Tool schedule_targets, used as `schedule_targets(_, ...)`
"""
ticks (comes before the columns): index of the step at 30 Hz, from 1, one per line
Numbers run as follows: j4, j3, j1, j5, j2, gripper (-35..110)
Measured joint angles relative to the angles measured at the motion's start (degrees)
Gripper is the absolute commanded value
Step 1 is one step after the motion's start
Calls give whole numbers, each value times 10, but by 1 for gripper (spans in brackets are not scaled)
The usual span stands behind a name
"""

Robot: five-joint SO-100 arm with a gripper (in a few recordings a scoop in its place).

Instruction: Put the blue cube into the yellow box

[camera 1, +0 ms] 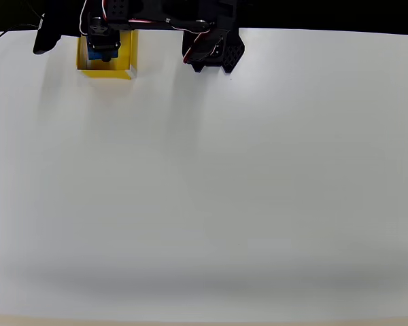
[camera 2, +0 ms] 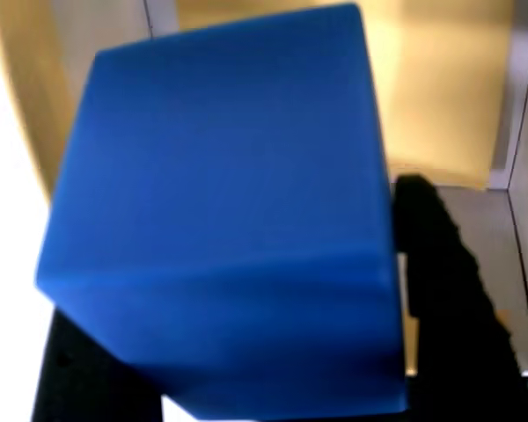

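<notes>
cube held over the box at the table's far edge

overhead view: a plain white table (camera 1: 211,190) takes up nearly the whole picture, matte and bare across its middle and near side, with a soft grey band of shadow along the bottom edge. beyond the far edge the room is black and nothing can be made out there. the yellow box (camera 1: 126,60) sits at the top left, touching the table's far edge, its thin pale wall showing along the near side. the black arm (camera 1: 190,17) runs along the top edge, with its base (camera 1: 214,53) to the right of the box, well apart from it. the gripper (camera 1: 103,46) is over the box, and a patch of the blue cube (camera 1: 96,54) shows beneath it, inside the box's outline.

wrist view: the cube (camera 2: 220,229) is very close and tilted, with the box's yellow floor (camera 2: 431,97) and white-edged wall (camera 2: 510,105) behind it. black fingers (camera 2: 440,290) lie against the cube's right side and below its lower left; the jaws pinch the cube. whether the cube touches the floor cannot be told.
</notes>
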Motion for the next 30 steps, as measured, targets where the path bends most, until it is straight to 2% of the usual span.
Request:
schedule_targets(9,-54,68,9,-21,15,17)
schedule_targets(20,-171,113,16,5,14,51)
schedule_targets(26,-202,123,38,-6,15,48)
schedule_targets(30,-156,109,37,-28,17,40)
